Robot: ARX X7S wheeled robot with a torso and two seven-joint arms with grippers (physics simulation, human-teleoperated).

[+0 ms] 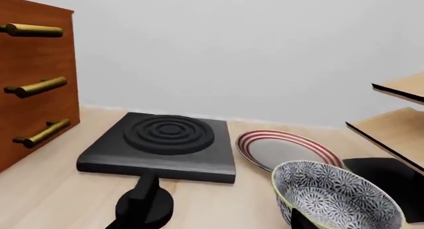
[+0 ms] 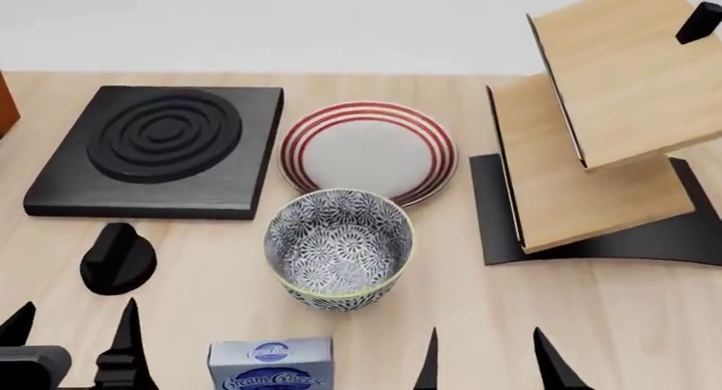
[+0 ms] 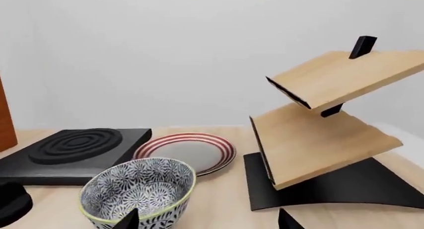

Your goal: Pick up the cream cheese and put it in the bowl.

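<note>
Nearest to me in the head view was the cream cheese (image 2: 270, 365), a light blue and white box standing on the wooden table (image 2: 474, 314) at the very bottom of the picture, its lower part cut off by the frame edge. It sat between my two grippers and touched neither. My left gripper (image 2: 73, 322) showed only as dark pointed tips at the lower left corner, spread apart with nothing between them; my right gripper (image 2: 485, 356) showed likewise as two black points at the lower right, parted and empty. Beyond the box, near it but apart, stood the bowl (image 2: 338, 248), upright, patterned blue and white inside and out with a pale rim, and nothing lay in it. Just behind the bowl lay a flat white plate with red rings (image 2: 367, 149), its near edge partly hidden by the bowl's rim. To the left was a black burner block with raised rings (image 2: 158, 149), and in front of that a small black knob (image 2: 117, 259). On the right a tilted two-tier wooden shelf on a black base (image 2: 598, 153) ran out of the frame. My left wrist camera caught a brown cabinet with brass handles (image 1: 33, 85), only a sliver of which showed in the head view. Neither wrist view showed the cream cheese at all.
</note>
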